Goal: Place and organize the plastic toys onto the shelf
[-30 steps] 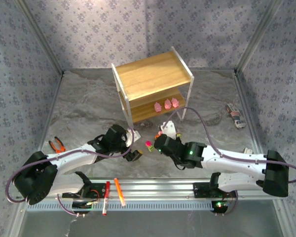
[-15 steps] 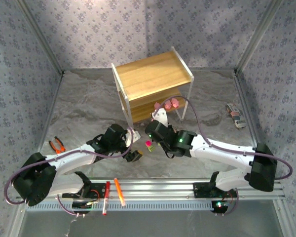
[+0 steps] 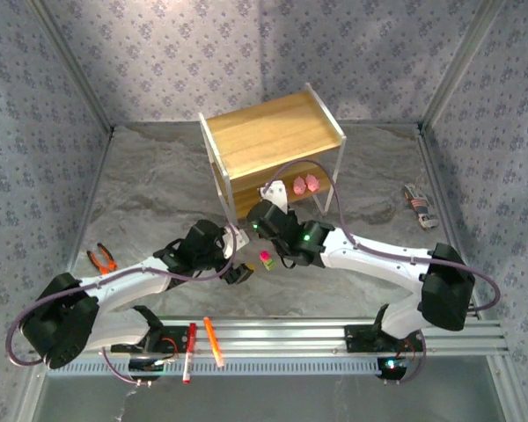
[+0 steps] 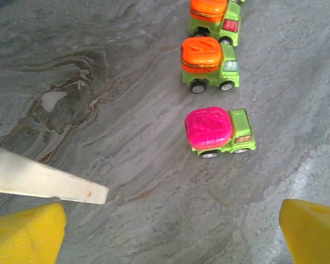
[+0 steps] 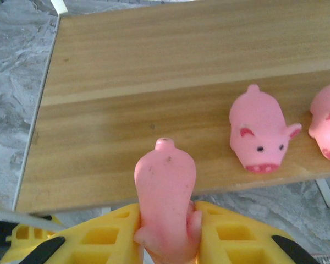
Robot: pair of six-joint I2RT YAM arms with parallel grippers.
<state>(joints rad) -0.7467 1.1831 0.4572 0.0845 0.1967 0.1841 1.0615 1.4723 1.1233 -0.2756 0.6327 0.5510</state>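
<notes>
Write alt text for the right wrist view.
The right claw grips a pink pig at the front edge of a wooden shelf board. A second pig sits on the board to the right, and a third pig is cut off at the frame edge.

Our right gripper (image 5: 165, 223) is clamped on a pink pig (image 5: 165, 181), pinched between its yellow fingers (image 5: 102, 236), with the arm stretched forward. Our left gripper (image 4: 170, 231) points downward, its fingers (image 4: 25, 231) spread wide apart.

White arms (image 3: 383, 261), black joints (image 3: 443, 297), purple cables (image 3: 11, 338), yellow fingers (image 5: 99, 237).
</notes>
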